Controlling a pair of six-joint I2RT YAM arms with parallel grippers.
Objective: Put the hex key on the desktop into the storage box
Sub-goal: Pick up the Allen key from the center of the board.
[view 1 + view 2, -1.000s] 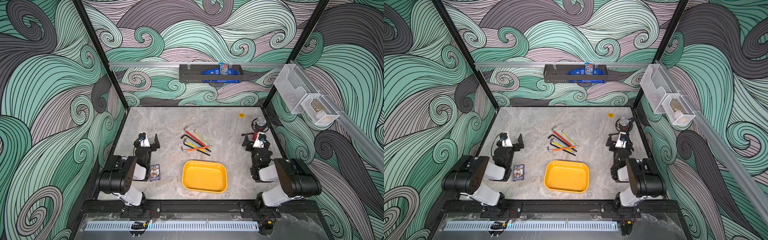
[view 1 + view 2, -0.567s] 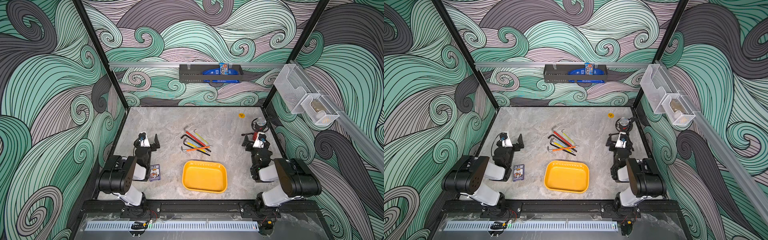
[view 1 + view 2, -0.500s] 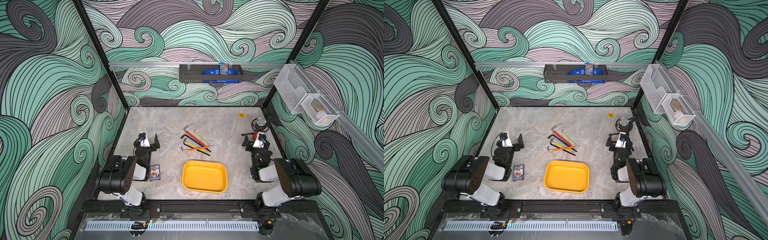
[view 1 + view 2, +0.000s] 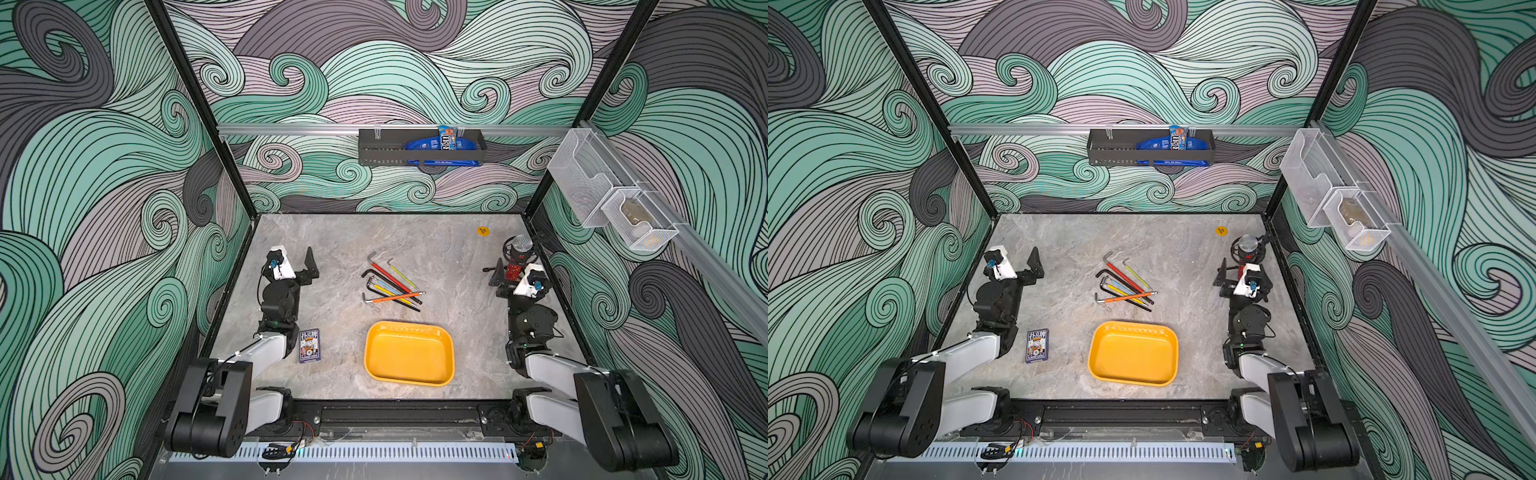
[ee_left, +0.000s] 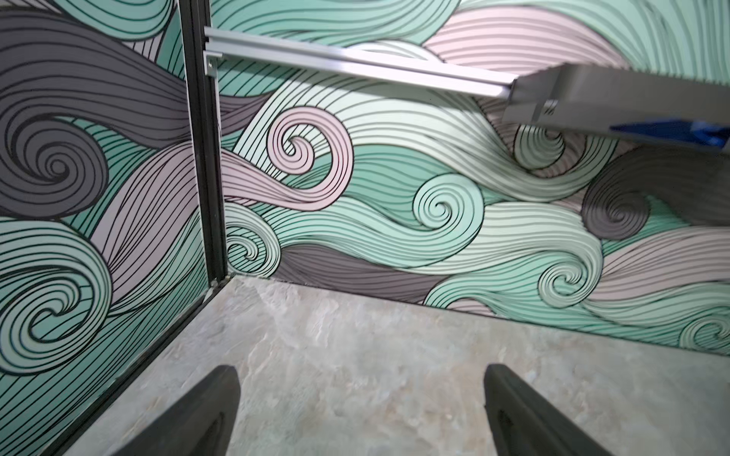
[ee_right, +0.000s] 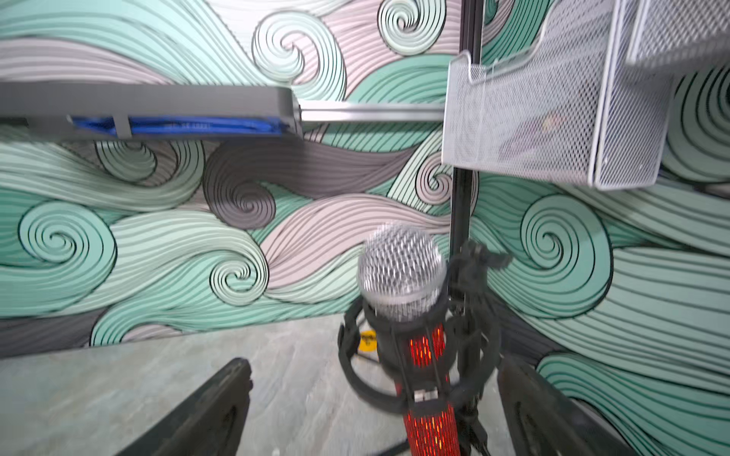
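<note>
Both top views: both arms moved, objects unchanged; left tool (image 4: 299, 270), right tool (image 4: 513, 274) spread, empty; coloured hex keys (image 4: 392, 286) outside yellow-orange plastic storage box (image 4: 409, 353); task unstarted.

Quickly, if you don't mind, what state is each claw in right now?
Left claw: open, holding nothing.
Right claw: open, holding nothing.
</note>
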